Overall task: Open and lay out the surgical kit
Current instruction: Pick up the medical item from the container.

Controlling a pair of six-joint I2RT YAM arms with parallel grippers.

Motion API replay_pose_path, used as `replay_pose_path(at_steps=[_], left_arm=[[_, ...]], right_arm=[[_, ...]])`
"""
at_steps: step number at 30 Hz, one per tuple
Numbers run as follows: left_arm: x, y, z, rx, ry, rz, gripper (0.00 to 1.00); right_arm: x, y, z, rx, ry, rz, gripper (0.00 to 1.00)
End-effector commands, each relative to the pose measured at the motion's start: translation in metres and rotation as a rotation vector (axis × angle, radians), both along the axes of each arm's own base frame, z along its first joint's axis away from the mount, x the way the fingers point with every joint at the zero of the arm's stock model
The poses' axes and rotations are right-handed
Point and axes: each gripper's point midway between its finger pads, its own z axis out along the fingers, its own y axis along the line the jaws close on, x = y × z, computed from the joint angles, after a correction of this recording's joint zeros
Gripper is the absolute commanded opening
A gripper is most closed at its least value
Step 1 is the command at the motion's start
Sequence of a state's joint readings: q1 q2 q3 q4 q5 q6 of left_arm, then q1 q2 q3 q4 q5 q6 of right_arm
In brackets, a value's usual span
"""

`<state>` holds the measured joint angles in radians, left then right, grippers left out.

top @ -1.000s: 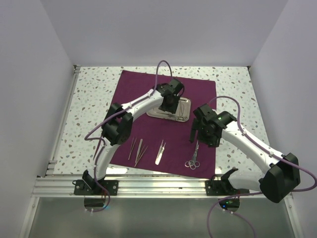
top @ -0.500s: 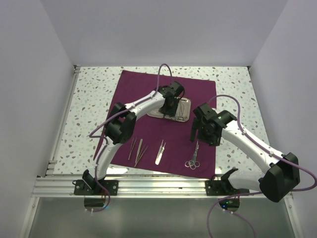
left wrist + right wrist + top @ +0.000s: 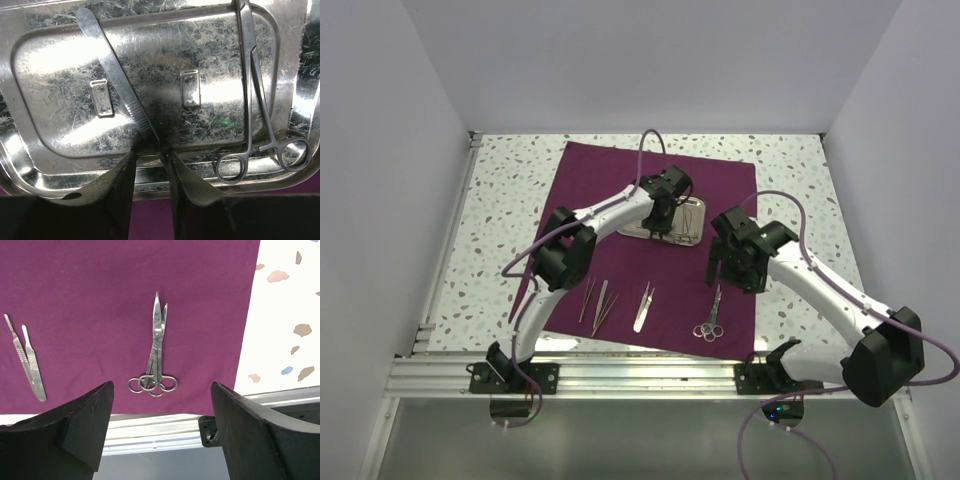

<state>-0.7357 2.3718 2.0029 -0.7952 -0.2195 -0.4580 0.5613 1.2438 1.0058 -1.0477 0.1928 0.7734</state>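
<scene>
The dark purple cloth point(image 3: 610, 180) lies spread flat. The steel tray point(image 3: 692, 232) sits on it at centre; in the left wrist view its rim point(image 3: 295, 30) shows. In the tray lie thin tweezers point(image 3: 112, 65) and ring-handled forceps point(image 3: 256, 85). My left gripper point(image 3: 660, 218) is low over the tray. Its fingers point(image 3: 117, 185) stand narrowly apart around the tweezers' near end, with a gap showing on the left side. My right gripper point(image 3: 723, 268) is wide open and empty, above two stacked scissors point(image 3: 156, 347), which also show in the top view point(image 3: 712, 316).
On the cloth's near edge lie two pairs of tweezers point(image 3: 596, 300) and three flat steel tools point(image 3: 644, 306), two of these flat tools also in the right wrist view point(image 3: 27, 360). Speckled tabletop point(image 3: 510, 200) surrounds the cloth. An aluminium rail point(image 3: 640, 365) runs along the near edge.
My left gripper has come lower over the tray. The right arm has barely moved.
</scene>
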Motion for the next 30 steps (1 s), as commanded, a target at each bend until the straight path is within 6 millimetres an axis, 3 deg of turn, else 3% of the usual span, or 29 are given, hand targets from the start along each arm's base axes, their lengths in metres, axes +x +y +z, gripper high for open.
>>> replay_pose_path(at_steps=[1,12,15,19,22,26,30], left_arm=[[-0.014,0.024,-0.023,0.083,0.051,0.031,0.34],[-0.038,0.057,-0.049,0.108,0.129,0.075,0.13],[-0.042,0.064,-0.055,0.111,0.140,0.081,0.00],[-0.039,0.066,-0.051,0.105,0.131,0.068,0.00],[-0.032,0.060,-0.030,0.074,0.092,0.059,0.00],[-0.023,0.049,0.023,-0.001,0.030,0.052,0.00],[-0.036,0.048,0.061,-0.045,0.005,0.053,0.00]], right_arm=[[0.010,-0.001,0.009,-0.006,-0.031,0.001,0.82],[0.010,-0.004,0.010,-0.005,-0.030,-0.008,0.81],[0.010,-0.004,0.011,-0.005,-0.031,-0.010,0.81],[0.015,-0.001,0.012,0.002,-0.040,-0.005,0.81],[0.025,0.002,0.017,0.001,-0.062,0.004,0.81],[0.048,0.008,0.027,-0.001,-0.100,0.022,0.81],[0.076,0.019,0.037,0.008,-0.129,0.043,0.81]])
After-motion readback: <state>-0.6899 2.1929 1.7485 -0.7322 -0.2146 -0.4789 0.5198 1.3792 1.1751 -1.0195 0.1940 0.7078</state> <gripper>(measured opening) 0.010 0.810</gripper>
